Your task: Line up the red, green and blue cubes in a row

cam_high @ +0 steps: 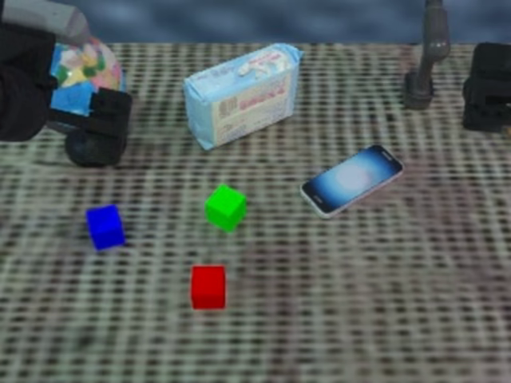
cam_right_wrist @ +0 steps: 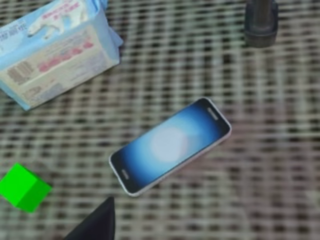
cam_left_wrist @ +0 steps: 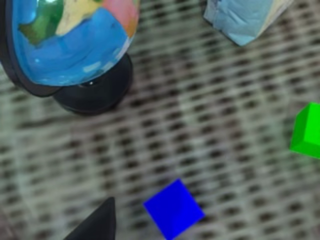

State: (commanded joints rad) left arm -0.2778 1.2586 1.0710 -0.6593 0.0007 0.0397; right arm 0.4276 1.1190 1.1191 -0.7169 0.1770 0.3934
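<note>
Plainly, the blue cube (cam_high: 105, 227), green cube (cam_high: 226, 207) and red cube (cam_high: 208, 286) are looking light, rigid, easily pinched across opposite flat faces; neither hand's spread is showing.

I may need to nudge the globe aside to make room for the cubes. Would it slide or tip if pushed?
The globe would probably tip rather than slide: its ball looks much wider than its round black base, so a high push should topple it. Once over, the ball could roll. The woven table surface may also grip the base, so a low push seems safer.
</note>
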